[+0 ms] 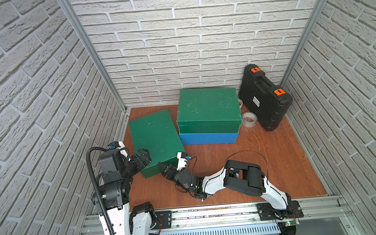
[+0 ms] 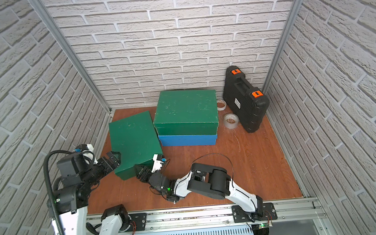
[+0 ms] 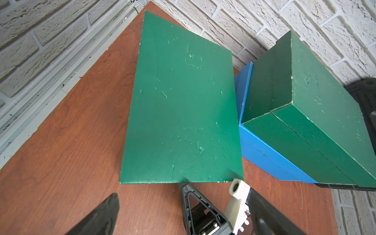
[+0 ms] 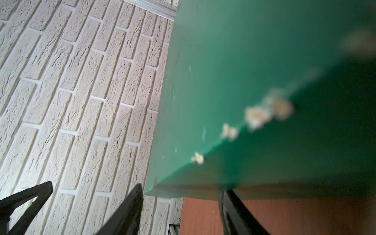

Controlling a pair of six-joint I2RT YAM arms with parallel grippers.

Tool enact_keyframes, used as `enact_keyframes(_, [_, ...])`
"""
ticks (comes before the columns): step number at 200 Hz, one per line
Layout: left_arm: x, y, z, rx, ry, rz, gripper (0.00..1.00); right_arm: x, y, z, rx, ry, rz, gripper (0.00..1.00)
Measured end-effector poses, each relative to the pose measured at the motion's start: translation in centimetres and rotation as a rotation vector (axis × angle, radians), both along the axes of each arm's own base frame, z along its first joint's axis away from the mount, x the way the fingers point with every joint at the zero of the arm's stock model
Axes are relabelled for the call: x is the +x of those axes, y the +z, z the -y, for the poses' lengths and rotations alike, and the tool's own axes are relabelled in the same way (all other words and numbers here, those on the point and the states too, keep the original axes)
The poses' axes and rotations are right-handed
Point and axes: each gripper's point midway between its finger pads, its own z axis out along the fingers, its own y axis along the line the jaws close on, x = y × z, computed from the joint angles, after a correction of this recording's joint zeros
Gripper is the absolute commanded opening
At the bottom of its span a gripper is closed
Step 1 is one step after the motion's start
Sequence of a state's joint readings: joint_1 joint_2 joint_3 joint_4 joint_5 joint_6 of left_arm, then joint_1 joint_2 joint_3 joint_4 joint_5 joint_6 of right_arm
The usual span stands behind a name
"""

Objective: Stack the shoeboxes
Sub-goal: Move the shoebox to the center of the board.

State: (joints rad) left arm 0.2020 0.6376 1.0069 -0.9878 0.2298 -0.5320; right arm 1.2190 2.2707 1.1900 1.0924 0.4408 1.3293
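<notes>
While one green box (image 1: 207, 107) sits squarely on the blue box (image 1: 207, 138) against the back wall, the third, a loose green box (image 1: 155, 137), lies on the left of the counter (image 1: 256, 167), just beside that pair and slightly angled to it. Right fingers (image 4: 130, 207) drawn narrow at the top edge of its near face, around the middle, one tip above the edge, the other in front of the near face. Left fingers (image 3: 105, 211) spread wide, holding nothing, at the near left corner of the same box. The near end still rests on the counter. Judgement: cardboard, probably light, stiff at the corners, likely to bow mid-panel. The scuffed painted skin may be a little slick. If the lid sits loose, a pinch on its rim alone could lift it off. Better hold is low on the base at both near corners or on opposite sides, carried level and high enough to clear the two-box stack.
</notes>
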Motion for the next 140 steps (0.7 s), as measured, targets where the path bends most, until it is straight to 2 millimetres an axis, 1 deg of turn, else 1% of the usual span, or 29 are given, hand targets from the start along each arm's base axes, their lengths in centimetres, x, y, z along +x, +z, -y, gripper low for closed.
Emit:
enact_keyframes(37, [0.0, 0.0, 0.0, 0.000, 0.000, 0.000, 0.98, 0.1, -0.3, 0.6, 0.000, -0.004, 0.001, 0.50])
enact_keyframes(57, [0.0, 0.0, 0.0, 0.000, 0.000, 0.001, 0.98, -0.2, -1.1, 1.6, -0.018, -0.006, -0.009, 0.49])
enact_keyframes(81, [0.0, 0.1, 0.0, 0.000, 0.000, 0.003, 0.98, -0.9, -3.2, 3.9, -0.080, -0.002, -0.038, 0.45])
enact_keyframes(93, [0.0, 0.1, 0.0, 0.000, -0.001, 0.003, 0.98, -1.5, -3.9, 5.1, -0.106, 0.007, -0.054, 0.44])
enact_keyframes(106, [0.0, 0.1, 0.0, 0.000, -0.001, 0.003, 0.98, -2.2, -4.1, 6.3, -0.123, 0.024, -0.071, 0.43])
enact_keyframes(127, [0.0, 0.1, 0.1, -0.002, -0.003, 0.003, 0.98, -3.5, -3.8, 8.0, -0.128, 0.058, -0.091, 0.43])
enact_keyframes(140, [0.0, 0.0, 0.1, -0.005, -0.006, 0.002, 0.98, -4.5, -4.1, 9.6, -0.131, 0.076, -0.108, 0.43])
